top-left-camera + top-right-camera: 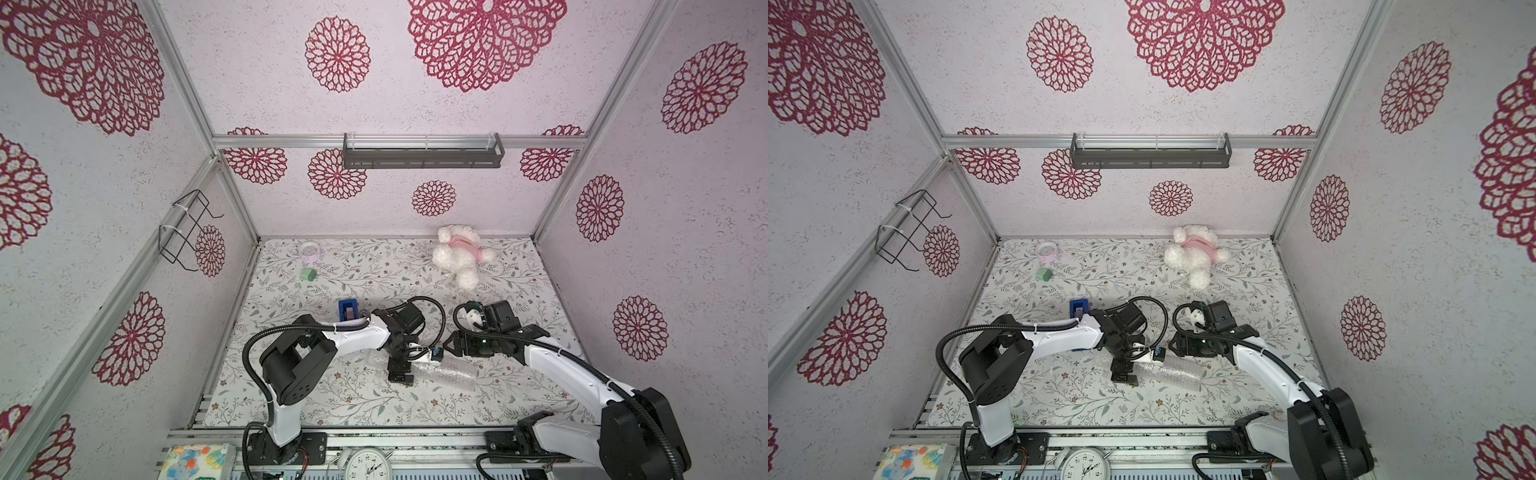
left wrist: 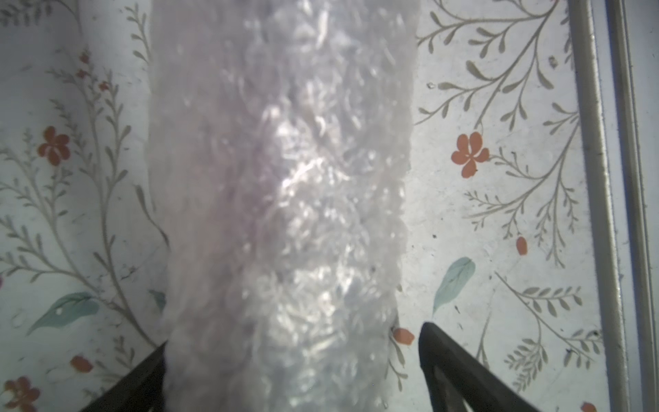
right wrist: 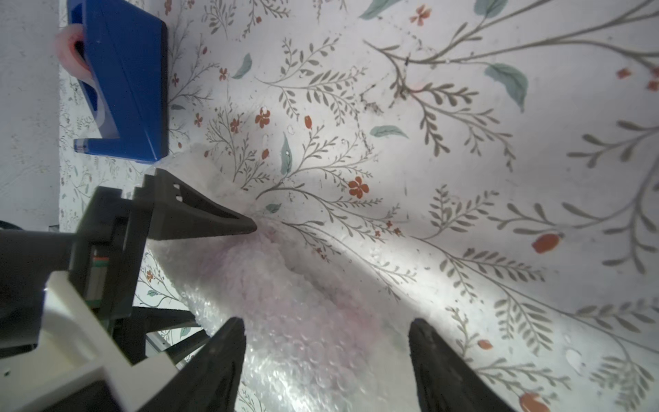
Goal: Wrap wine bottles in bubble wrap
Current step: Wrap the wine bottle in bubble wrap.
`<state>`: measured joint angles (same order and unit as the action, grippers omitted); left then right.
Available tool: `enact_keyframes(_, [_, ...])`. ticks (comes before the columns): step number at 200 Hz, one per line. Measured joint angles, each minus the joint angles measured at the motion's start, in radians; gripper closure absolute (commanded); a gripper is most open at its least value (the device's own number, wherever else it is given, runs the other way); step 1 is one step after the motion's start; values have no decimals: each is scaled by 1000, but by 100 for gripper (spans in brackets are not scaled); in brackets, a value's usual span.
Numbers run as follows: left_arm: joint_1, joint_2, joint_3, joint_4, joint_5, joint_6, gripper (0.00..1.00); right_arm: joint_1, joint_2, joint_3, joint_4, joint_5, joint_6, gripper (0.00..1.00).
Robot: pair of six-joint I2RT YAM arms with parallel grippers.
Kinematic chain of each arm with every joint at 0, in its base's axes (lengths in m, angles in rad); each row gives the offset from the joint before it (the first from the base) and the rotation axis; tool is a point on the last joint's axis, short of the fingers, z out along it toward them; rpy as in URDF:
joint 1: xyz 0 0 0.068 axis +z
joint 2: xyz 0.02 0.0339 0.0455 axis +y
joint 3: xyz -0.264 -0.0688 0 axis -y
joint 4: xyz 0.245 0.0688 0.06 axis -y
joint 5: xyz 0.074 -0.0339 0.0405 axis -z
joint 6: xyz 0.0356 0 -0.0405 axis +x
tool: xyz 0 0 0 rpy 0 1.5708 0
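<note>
Low in the middle of a top view, the bubble wrap (image 1: 449,372) lies rolled into a pale, crinkly tube on the floral table cover (image 1: 332,399), running from the frame's centre toward the lower right. At the tube's left end the left gripper (image 1: 401,377) points down over it, and the left wrist view shows that claw spread wide: the roll runs up the middle of the frame between two dark fingers (image 2: 449,360), the lower-right one standing clear of the wrap with a strip of table between, the lower-left one just at the wrap's edge. The wine bottle (image 3: 321,303) is inside the roll; only a faint purplish shade comes through the layers, and neck, cap and label cannot be made out. Just right of the left arm's wrist in the top view, the right gripper (image 1: 447,344) hangs above the tube's upper edge, pointing left. Its wrist view shows its jaws wide too, one finger at each lower side of the frame with the wrap between them; whether either touches the plastic I cannot tell. At centre left of that view a finger of the left gripper has its tip at the wrap's edge, and a blue tape dispenser (image 3: 121,82) stands in the upper left corner. A white teddy bear (image 1: 459,254) lies well apart at the table's upper right.
</note>
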<state>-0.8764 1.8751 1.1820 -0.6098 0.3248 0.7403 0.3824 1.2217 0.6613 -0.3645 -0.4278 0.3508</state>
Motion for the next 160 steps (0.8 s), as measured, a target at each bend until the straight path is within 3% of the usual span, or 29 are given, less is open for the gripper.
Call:
enact_keyframes(83, [29, -290, -91, 108, -135, -150, 3, 0, 68, 31, -2, -21, -36, 24])
enact_keyframes(114, [33, -345, -23, 63, -337, -493, 3, 0, 68, 34, -24, -22, -36, 23])
enact_keyframes(135, [48, -330, 62, -3, -398, -769, 3, 1, 68, 34, -46, -22, -36, 22])
enact_keyframes(160, [50, -354, 40, -52, -433, -1133, 3, 13, 68, 35, -68, -21, -39, 21])
